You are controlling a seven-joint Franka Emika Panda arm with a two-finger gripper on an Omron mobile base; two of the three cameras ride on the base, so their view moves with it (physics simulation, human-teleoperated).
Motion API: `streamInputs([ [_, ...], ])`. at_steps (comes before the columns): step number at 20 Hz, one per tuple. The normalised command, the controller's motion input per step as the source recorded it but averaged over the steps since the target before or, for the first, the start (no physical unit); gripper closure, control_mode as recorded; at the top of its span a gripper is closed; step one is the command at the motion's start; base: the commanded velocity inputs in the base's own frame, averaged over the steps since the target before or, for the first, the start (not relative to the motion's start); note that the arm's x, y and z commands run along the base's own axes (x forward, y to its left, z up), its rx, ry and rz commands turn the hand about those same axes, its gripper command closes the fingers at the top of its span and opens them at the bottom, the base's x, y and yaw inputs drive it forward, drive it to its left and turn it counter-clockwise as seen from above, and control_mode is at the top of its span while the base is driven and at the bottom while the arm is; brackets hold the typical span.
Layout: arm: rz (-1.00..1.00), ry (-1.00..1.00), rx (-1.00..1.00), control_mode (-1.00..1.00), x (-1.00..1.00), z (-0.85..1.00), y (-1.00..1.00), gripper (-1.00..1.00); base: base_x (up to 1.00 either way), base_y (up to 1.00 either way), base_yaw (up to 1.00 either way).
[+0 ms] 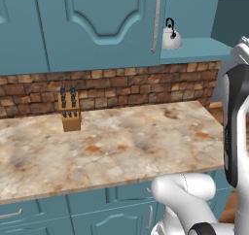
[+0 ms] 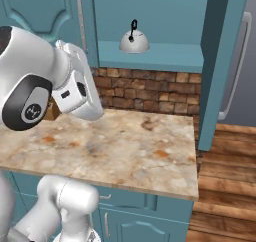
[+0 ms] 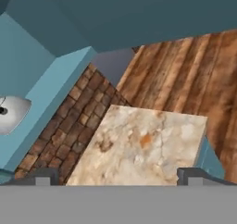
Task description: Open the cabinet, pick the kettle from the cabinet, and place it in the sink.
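The cabinet (image 1: 97,20) has its left door shut, and its right door (image 2: 220,61) is swung out, seen edge-on with a long silver handle. On the bare shelf inside stands the kettle (image 1: 171,37) (image 2: 134,42), silvery-white with a black looped handle. In the hand view the kettle (image 3: 11,112) lies at the left edge, well away from my gripper (image 3: 118,177). The gripper is open, its fingertips (image 3: 41,177) wide apart with nothing between them, and it looks down on the counter's end. The sink is out of view.
A wooden knife block (image 1: 69,110) stands at the back left of the marbled counter (image 1: 121,142), against a brick backsplash (image 2: 150,91). The counter ends at the right over wooden floor (image 2: 225,186). Teal base drawers (image 1: 97,205) run below.
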Motion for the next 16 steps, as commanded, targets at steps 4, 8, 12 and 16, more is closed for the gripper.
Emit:
streamInputs([
  [4, 0.31, 0.06, -0.31, -1.00, 0.07, 0.12, 0.45, -1.00, 0.00, 0.00, 0.00],
  [8, 0.34, 0.00, -0.26, -1.00, 0.14, 0.14, 0.40, -1.00, 0.00, 0.00, 0.00],
  [12, 0.28, 0.00, -0.24, -1.00, 0.23, 0.17, 0.40, -1.00, 0.00, 0.00, 0.00],
  [16, 0.29, 0.07, -0.18, -1.00, 0.21, 0.27, 0.36, -1.00, 0.00, 0.00, 0.00],
])
